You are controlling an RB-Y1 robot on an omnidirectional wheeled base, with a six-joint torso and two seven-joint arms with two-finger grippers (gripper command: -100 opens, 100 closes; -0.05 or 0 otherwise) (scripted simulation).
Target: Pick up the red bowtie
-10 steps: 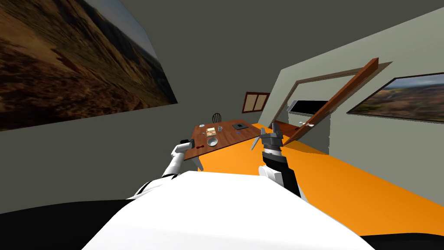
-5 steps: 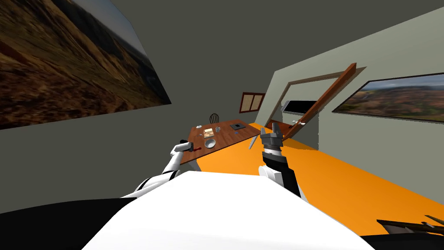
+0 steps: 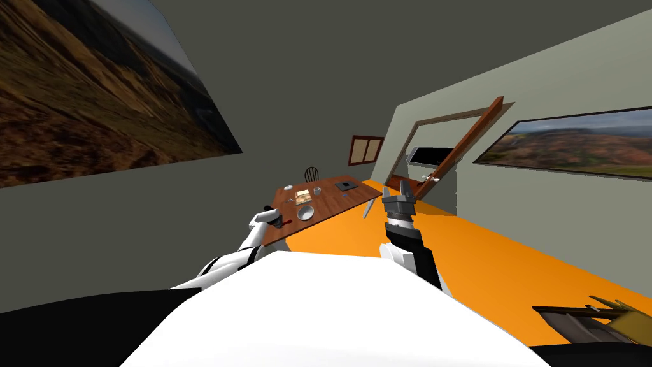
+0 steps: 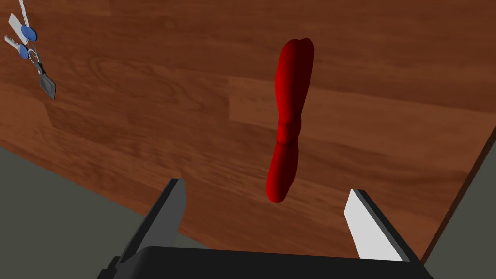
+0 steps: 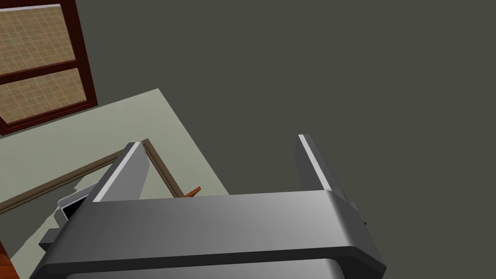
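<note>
Left wrist view: red bowtie [image 4: 289, 121] on table [image 4: 145, 97] beyond parted fingers [image 4: 369, 228]

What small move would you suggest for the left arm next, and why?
Probably ease the left pincer forward toward the knot: its fingers stand open, and the red bowtie lies on the wooden table with only its near end between them.
</note>
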